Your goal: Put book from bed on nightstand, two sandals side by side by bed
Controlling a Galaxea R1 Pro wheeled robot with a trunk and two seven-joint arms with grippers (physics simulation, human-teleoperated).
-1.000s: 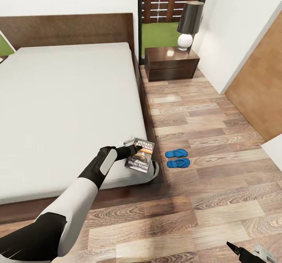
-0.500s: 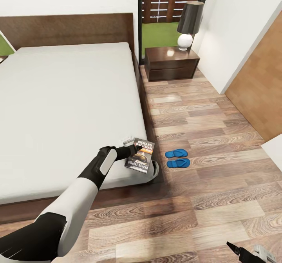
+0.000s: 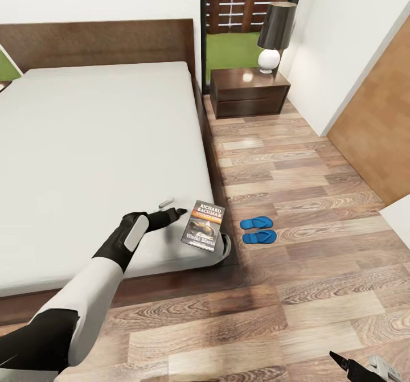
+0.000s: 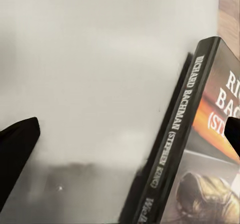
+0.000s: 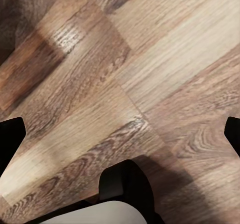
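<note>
The book lies flat on the near right corner of the bed, its dark cover with white lettering facing up. My left gripper hovers over the mattress just left of the book, open and holding nothing. In the left wrist view the book shows its spine past the gripper, with bare grey mattress between the black fingertips. Two blue sandals lie side by side on the floor right of the bed. A nightstand stands by the headboard. My right gripper hangs low and open over the floor.
A lamp with a dark shade stands on the nightstand. A wooden door is at the right wall. Wood-plank floor runs between bed and wall. A dark rounded part of the robot shows in the right wrist view.
My left gripper has drawn back to the left, off the book's edge, and now stands apart from it. The book, the sandals and the right arm have not moved.
</note>
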